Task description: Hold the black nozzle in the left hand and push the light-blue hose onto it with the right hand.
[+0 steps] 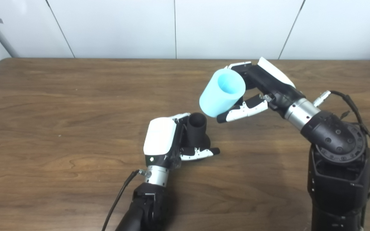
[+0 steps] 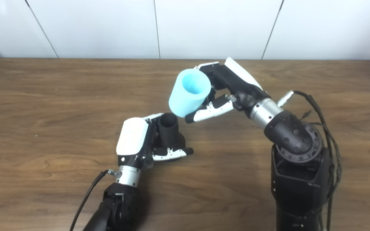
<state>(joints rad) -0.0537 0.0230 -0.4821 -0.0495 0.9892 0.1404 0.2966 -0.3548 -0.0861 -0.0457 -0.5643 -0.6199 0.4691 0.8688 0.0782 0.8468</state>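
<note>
Left hand (image 1: 169, 141) grips black nozzle (image 1: 197, 128); right hand (image 1: 255, 93) clasps light-blue hose (image 1: 222, 93) above it

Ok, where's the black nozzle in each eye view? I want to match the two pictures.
Left eye view: the black nozzle stands just right of centre, held in the left hand, its open mouth up.
Right eye view: the same nozzle sits left of centre, below the light-blue hose.
Shared landmark: the hose in the right hand, up and to the right of the nozzle in both.
</note>
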